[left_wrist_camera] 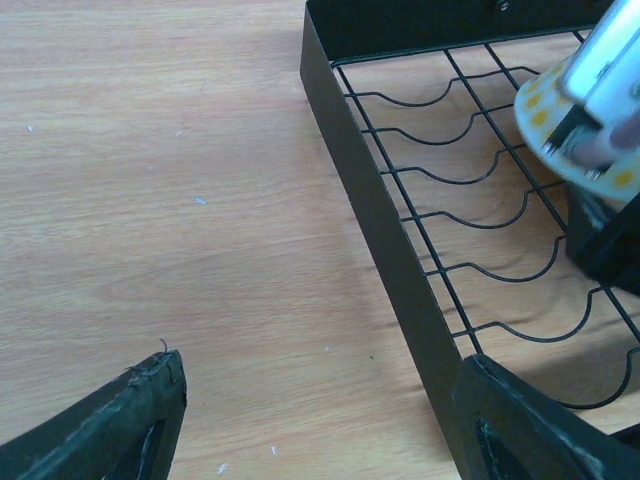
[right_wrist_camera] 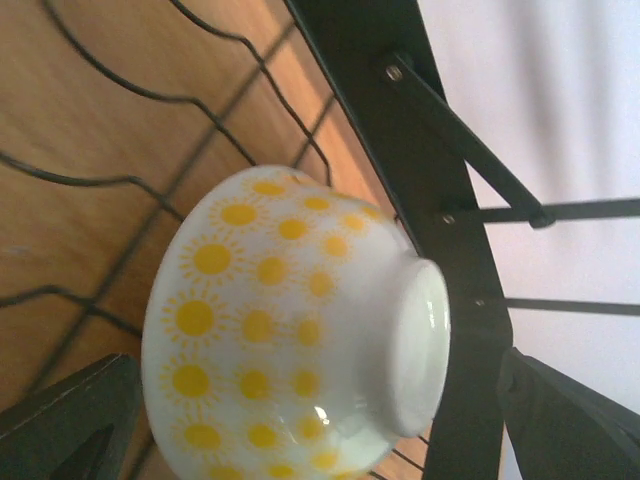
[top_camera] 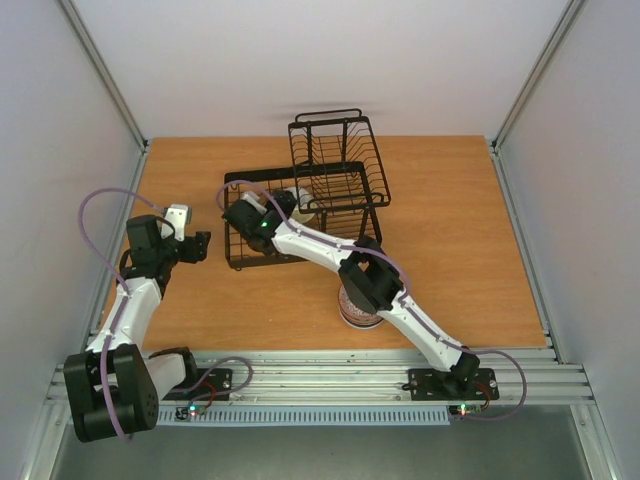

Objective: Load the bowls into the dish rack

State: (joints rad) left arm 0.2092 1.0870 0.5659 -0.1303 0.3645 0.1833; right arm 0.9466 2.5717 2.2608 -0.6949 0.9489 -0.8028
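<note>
The black wire dish rack stands mid-table, with its raised basket behind. My right gripper reaches into the lower basket. In the right wrist view it is wide open, and a white bowl with yellow suns lies on its side between the jaws, over the rack wires. A gap shows beside the bowl's foot. The bowl also shows in the left wrist view. My left gripper is open and empty above the wood just left of the rack wall.
A stack of bowls sits near the table's front edge, partly hidden under my right forearm. The rack's black post and struts stand right beside the sun bowl. White walls enclose the table.
</note>
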